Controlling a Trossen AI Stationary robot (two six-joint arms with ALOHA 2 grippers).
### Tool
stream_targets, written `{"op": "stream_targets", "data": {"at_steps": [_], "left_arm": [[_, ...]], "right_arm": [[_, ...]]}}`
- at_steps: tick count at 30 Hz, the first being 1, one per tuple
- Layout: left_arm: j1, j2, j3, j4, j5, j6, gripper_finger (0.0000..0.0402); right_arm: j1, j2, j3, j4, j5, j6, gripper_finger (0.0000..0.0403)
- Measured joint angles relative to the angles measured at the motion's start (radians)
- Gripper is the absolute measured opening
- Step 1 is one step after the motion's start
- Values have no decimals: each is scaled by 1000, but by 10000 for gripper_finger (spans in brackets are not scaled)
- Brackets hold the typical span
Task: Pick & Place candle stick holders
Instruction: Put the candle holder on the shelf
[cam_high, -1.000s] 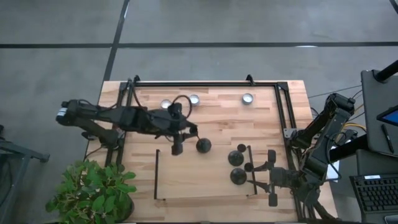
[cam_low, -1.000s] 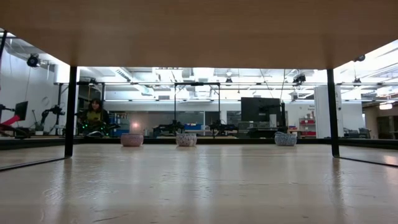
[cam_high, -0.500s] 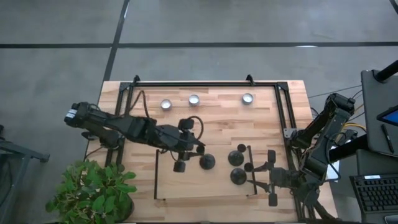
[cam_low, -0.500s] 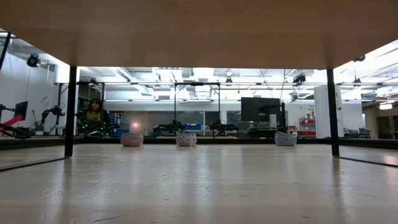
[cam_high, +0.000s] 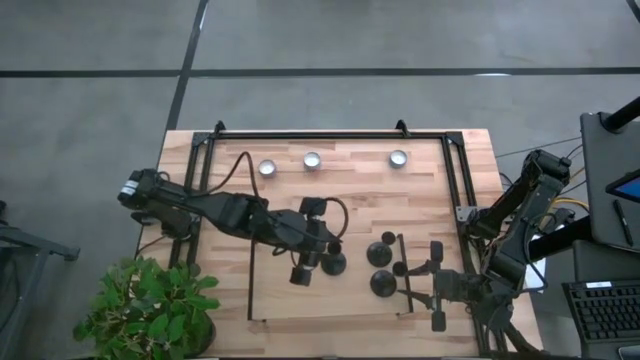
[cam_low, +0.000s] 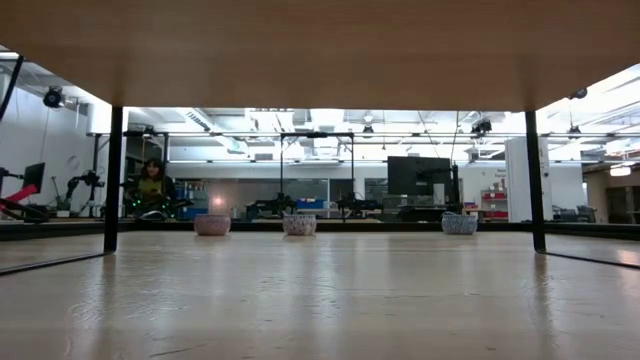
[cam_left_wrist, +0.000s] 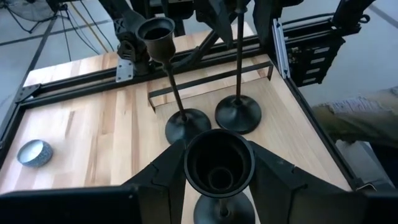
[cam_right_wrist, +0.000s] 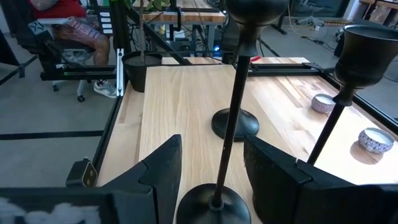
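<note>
Three black candle stick holders stand near the table's middle right. One holder (cam_high: 333, 263) is in my left gripper (cam_high: 322, 262); in the left wrist view its cup (cam_left_wrist: 219, 163) shows between the fingers. The other two (cam_high: 380, 252) (cam_high: 382, 283) stand on their disc bases to its right. My right gripper (cam_high: 403, 270) is open at the near right. In its wrist view its fingers (cam_right_wrist: 163, 165) stand on either side of the nearest holder's stem (cam_right_wrist: 229, 143) without touching it. My left gripper pinches the holder at the sides of its cup top (cam_left_wrist: 188, 168), one finger (cam_left_wrist: 165, 177) on each side. The fingers come slanting down from the table's left. The holder stands upright, its base (cam_left_wrist: 222, 210) below the cup. Whether the base rests on the table I cannot tell.
Three tealights (cam_high: 267, 168) (cam_high: 312, 159) (cam_high: 398, 157) stand in a row near the far edge. A black metal frame (cam_high: 330, 133) runs round the table, with thin black bars (cam_high: 250, 280) on the wood. A potted plant (cam_high: 150, 310) sits at the near left corner.
My left gripper has gone toward the table's near edge and a little right, taking the holder with it. The holder stays upright and now stands closer to the other two holders.
</note>
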Motion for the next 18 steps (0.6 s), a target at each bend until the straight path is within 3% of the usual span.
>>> {"op": "stream_targets", "data": {"at_steps": [9,18], "left_arm": [[-3,-5,-3,-2,-19,-46,142],[-3,-5,-2,4,-44,-66,201]], "right_arm": [[0,0,-2,0,-4,2,154],[0,0,-2,0,-4,1,159]]}}
